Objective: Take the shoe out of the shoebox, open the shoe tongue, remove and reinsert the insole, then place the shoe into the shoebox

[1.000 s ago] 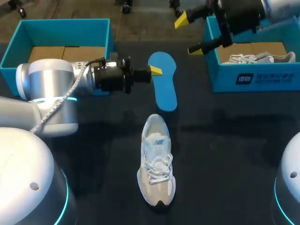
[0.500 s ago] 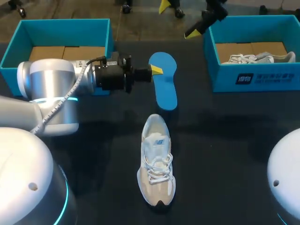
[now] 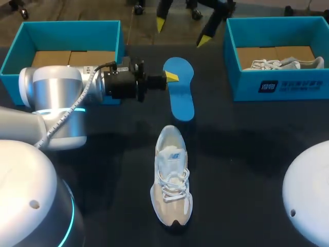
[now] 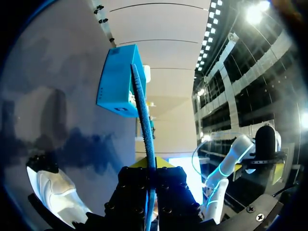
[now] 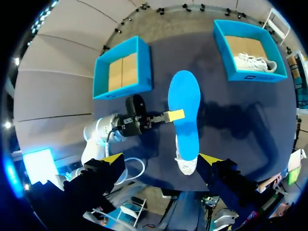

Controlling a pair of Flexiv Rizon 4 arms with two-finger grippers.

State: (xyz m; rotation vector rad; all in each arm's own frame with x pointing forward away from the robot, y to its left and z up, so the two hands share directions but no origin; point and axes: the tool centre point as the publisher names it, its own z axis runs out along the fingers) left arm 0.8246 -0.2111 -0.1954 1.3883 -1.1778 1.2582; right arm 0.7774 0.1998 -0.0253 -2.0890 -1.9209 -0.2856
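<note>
left pincer (image 3: 172, 77) is pinching the blue insole (image 3: 181, 98) by its edge. right pincer (image 3: 182, 32) is spread wide at the far side. white shoe (image 3: 172, 177) lies on the worktop (image 3: 247, 144), just beside the insole's near end.

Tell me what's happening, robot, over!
Left claw shut on blue insole. Right claw open, empty. Shoe on table, nothing in the way.

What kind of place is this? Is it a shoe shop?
Probably not a shop; more likely a robot lab. The left end effector holds a blue insole, and a shoe lies on a dark table between two blue shoeboxes.
</note>
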